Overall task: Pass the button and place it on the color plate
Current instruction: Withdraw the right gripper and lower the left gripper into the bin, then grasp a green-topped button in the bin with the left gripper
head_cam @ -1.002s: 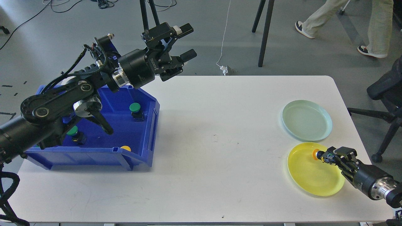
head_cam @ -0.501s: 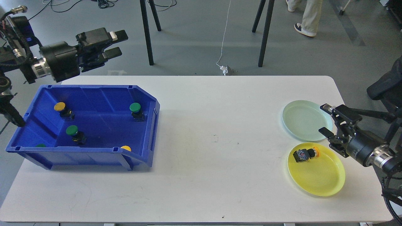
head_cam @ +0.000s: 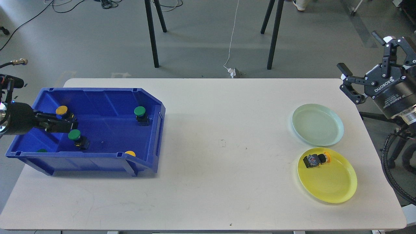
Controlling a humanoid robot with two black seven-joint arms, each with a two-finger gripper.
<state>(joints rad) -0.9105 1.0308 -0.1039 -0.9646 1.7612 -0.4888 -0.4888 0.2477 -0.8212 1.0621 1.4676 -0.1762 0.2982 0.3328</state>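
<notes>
left gripper (head_cam: 66, 123): in bin (head_cam: 107, 97) by yellow button (head_cam: 62, 111), spread unclear
right gripper (head_cam: 370, 58): wide, empty, parked clear of plates
yellow plate (head_cam: 338, 188): holds orange button (head_cam: 317, 160), colour-matched

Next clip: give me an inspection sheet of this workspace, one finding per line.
Surface: white table, faint marks.
Job's things: blue bin holds green and yellow buttons; one yellow button lies on its side on the yellow plate; green plate empty.
Clutter: nothing seen.
Grippers: left pincer reaches into the bin beside a button; right pincer open, raised off the table's right edge.
Cables: white cord on the floor.
Surroundings: stand legs, a chair at right.
</notes>
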